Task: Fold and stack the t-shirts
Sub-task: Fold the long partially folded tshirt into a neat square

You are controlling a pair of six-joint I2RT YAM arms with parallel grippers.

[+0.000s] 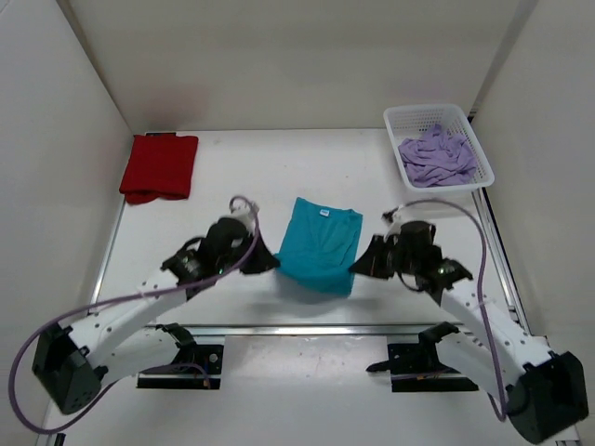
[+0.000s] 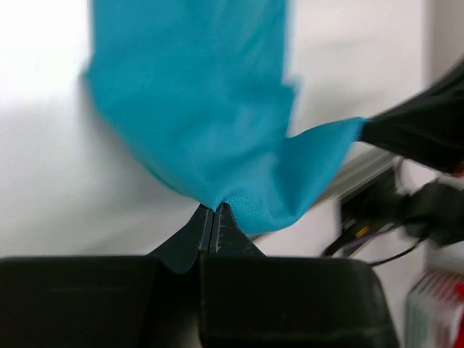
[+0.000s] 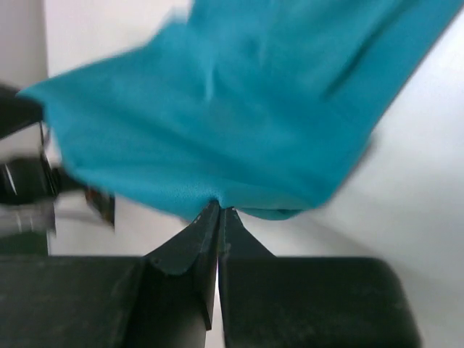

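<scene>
the teal-blue t-shirt lies in the middle of the white table, its collar and small white tag pointing to the far side. its near edge is raised a little off the surface, with a shadow under it

the left gripper has its jaws pressed together on the near left corner of that edge; in the left wrist view the two dark tips meet with a small peak of teal cloth pinched between them, and the fabric sags away from there in soft folds. the right gripper pinches the near right corner the same way, tips closed tight on the cloth, which spreads up and away from them. seen from above, the two grippers face each other across the shirt's near edge, one on each side, with the hem hanging between them

the red t-shirt rests folded flat at the far left of the table, well apart from the arms. the lavender t-shirt sits crumpled inside the white lattice basket at the far right corner
</scene>
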